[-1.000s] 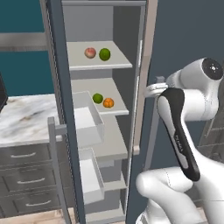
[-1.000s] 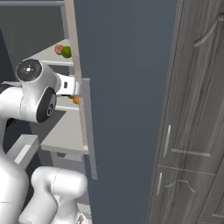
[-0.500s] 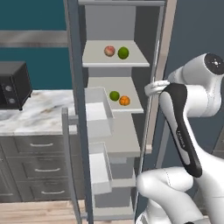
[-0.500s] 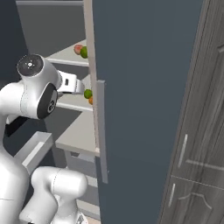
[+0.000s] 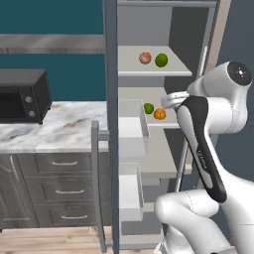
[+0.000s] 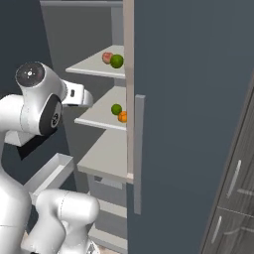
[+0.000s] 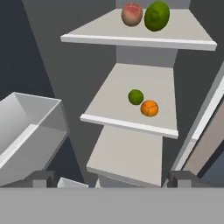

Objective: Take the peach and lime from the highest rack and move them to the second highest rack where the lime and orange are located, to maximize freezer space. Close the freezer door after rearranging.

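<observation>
Pink peach (image 7: 131,14) beside green lime (image 7: 157,15) — top rack (image 7: 131,40), untouched

White arm, folded upright. In the left base view it rises from the lower right, its dark-banded forearm slanting up to a bulky elbow joint at upper right; the wrist then reaches forward and left, ending at the gripper (image 5: 171,100). In the right base view the gripper (image 6: 84,98) projects rightward from the rounded joint at upper left. Jaws spread wide apart, holding nothing; fingertips (image 7: 41,178) appear at the hand view's lower corners.
</observation>
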You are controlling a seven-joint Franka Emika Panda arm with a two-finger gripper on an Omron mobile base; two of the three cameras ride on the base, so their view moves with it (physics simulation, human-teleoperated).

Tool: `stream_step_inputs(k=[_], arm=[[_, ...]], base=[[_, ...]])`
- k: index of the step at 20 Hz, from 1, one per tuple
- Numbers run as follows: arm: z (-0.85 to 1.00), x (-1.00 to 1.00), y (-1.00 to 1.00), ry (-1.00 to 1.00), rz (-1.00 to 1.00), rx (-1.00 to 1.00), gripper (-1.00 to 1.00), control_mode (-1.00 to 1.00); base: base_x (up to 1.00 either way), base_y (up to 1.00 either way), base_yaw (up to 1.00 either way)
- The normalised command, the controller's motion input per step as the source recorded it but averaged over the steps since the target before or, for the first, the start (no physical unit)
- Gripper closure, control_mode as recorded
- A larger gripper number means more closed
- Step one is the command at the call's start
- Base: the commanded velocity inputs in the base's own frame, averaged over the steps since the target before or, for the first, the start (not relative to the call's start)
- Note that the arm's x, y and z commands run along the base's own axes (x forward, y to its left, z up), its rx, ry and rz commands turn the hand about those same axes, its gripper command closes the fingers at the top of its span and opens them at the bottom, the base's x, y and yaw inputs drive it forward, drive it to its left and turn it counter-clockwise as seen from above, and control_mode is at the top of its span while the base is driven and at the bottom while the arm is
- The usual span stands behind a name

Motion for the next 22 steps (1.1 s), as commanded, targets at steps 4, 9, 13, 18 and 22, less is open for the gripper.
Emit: stream_step_inputs(k=[4, 9, 13, 18, 22], arm=[[0.0, 0.0, 0.0, 0.0, 0.0, 0.0, -1.0, 1.0], [0.0, 0.0, 0.0, 0.0, 0.0, 0.0, -1.0, 1.0], [0.0, 0.0, 0.0, 0.0, 0.0, 0.0, -1.0, -1.0], [0.12, 0.42, 0.0, 0.04, -0.04, 0.0, -1.0, -1.0], [0.25, 0.71, 0.0, 0.07, -0.1, 0.0, -1.0, -1.0]], base=[[0.36, 0.11, 0.0], [0.02, 0.0, 0.0], [0.0, -0.01, 0.0], [0.0, 0.0, 0.0], [0.0, 0.0, 0.0]])
